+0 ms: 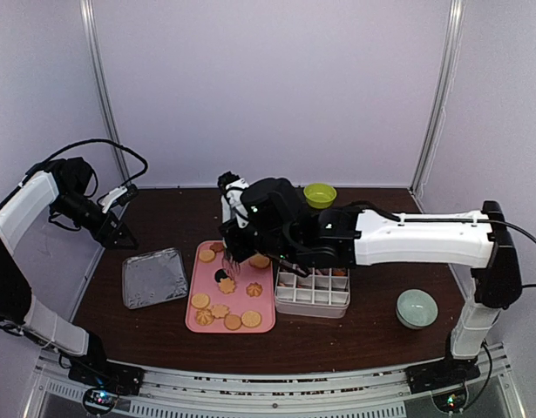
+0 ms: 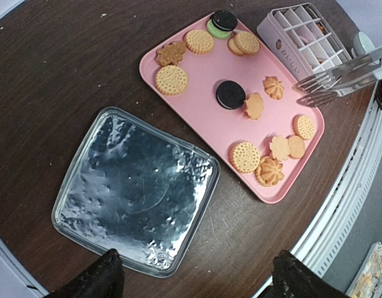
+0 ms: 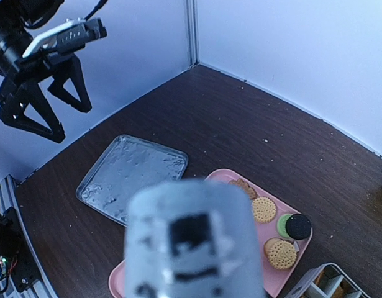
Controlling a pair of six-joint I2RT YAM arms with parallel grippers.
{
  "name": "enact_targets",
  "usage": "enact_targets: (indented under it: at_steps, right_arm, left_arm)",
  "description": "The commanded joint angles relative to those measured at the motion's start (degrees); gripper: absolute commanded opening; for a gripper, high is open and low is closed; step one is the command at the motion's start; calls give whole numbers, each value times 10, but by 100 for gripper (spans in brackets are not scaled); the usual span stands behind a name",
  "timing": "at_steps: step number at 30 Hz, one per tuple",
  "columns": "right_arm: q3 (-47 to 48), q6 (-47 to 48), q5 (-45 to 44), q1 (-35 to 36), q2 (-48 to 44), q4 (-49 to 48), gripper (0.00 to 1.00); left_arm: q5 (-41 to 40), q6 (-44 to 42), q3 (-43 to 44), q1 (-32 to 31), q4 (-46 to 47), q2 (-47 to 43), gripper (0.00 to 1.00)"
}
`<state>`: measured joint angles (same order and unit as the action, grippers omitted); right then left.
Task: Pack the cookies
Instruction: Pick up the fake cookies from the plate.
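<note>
Pink tray [image 2: 203,74] on the counter [image 2: 66,62] carries most cookies [image 2: 171,79], lying flat and loose. A few more show in the back cells of the white box [image 2: 284,46] just right of it. My right arm reaches level across the counter to the left, wrist bent down over the tray. Right gripper [image 1: 250,237] is clamped on metal tongs [image 2: 333,77], whose tines hang over the tray's middle. I cannot tell whether they touch a cookie. My left arm stands high at far left. Left gripper [image 1: 119,237] angles down toward the foil tray [image 2: 135,186], jaws wide apart, holding nothing.
</note>
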<state>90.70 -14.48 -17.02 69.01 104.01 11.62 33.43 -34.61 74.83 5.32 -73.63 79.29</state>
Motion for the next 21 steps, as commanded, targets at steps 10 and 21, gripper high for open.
enact_targets:
  at_steps: [10, 21]
  right_arm:
    - [99, 20, 31, -13, 118, 7, 36]
    - [112, 11, 37, -23, 149, 3, 36]
  left_arm:
    - [-1, -9, 4, 6, -1, -15, 85]
    - [-2, -9, 6, 5, -1, -12, 85]
